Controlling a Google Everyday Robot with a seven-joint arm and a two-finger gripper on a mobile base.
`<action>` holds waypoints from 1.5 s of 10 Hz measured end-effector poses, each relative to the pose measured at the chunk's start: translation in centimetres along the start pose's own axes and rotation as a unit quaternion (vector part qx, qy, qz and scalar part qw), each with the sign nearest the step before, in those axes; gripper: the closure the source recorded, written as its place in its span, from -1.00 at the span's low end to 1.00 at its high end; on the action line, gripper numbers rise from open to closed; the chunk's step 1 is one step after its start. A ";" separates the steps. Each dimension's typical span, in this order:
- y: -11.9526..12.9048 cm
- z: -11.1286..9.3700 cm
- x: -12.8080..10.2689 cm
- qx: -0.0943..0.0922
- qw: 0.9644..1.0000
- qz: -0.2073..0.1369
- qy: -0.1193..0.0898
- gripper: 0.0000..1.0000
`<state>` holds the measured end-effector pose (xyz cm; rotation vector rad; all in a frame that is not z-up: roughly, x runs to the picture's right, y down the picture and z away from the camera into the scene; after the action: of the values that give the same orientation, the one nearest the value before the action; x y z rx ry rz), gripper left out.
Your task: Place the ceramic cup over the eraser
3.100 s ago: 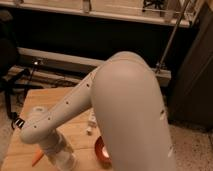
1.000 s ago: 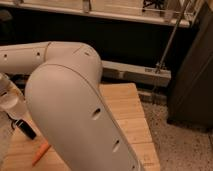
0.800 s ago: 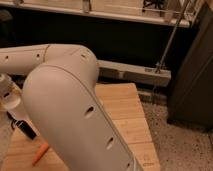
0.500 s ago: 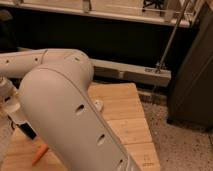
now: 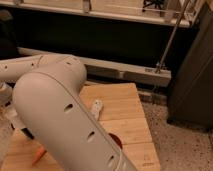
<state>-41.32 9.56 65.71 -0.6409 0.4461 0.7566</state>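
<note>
**Arm blocks most of the table, eraser just peeking out**

Far left, the gripper is held high over the table's left edge, mostly cut off by the frame and the arm; whether it is released or clenched, I cannot tell. Just below it a dark sliver shows on the wood, apparently the eraser, too hidden to read its long axis or heading. Next along, an orange carrot lies slanted, lower-left to upper-right. The big white arm sweeps across the wooden table. Right of it, a small white object rests on the boards, long axis roughly upright in the view. Lower down, a rim of the red bowl pokes out; contents hidden. The ceramic cup is hidden.
</note>
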 end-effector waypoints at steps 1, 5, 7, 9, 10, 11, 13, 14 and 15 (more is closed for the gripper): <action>0.2 0.3 -0.1 -0.001 1.000 -0.002 0.002 1.00; 0.7 1.9 -0.7 -0.006 1.000 -0.018 0.008 0.49; 0.8 2.6 -1.0 -0.010 1.000 -0.023 0.010 0.10; 0.5 3.4 -1.0 -0.018 0.999 -0.022 0.018 -0.32; 0.4 3.9 -1.0 -0.020 0.999 -0.022 0.024 -0.50; 0.3 4.3 -1.0 -0.020 0.999 -0.021 0.028 -0.58; 0.3 4.9 -1.1 -0.038 0.998 -0.022 0.036 -0.60; 0.4 5.0 -1.2 -0.053 0.998 -0.023 0.038 -0.60; 0.5 5.0 -1.3 -0.076 0.996 -0.025 0.040 -0.60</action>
<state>-41.81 12.59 69.91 -0.8235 0.4466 0.7236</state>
